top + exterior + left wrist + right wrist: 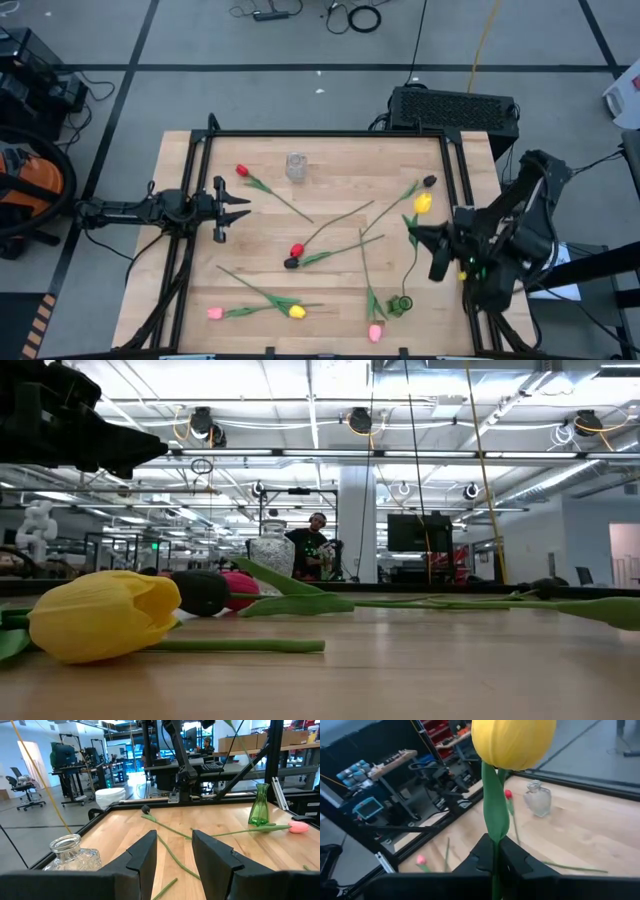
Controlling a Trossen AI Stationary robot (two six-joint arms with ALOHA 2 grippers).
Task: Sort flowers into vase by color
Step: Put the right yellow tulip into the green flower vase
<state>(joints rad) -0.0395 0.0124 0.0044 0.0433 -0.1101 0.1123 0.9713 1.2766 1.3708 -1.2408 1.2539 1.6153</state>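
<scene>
Several artificial tulips lie flat on the wooden table: red (241, 170), red (296, 250) beside dark (291, 263), dark (429, 181), pink (214, 313), yellow (297, 312) and pink (375, 332). A clear glass vase (296, 165) stands near the far edge. A small green vase (401, 304) stands near the near edge. My right gripper (422, 236), at the table's right, is shut on another yellow tulip (423, 203). My left gripper (238, 208) waits open at the table's left side, touching nothing. My right gripper pinches the yellow tulip's stem (496, 851) between its two fingers, a little below the leaf and head. The fingers come about level from the table's right and lie across the stem. The head (513, 741) is lifted clear of the table. The rest of the stem (413, 262) trails toward the near edge.
A black frame (455, 170) borders the table on both sides. The far middle of the table is bare wood around the clear vase (70, 851). In the low view a yellow tulip (105, 615) lies close at the near edge. A person (316, 545) stands far off in the room.
</scene>
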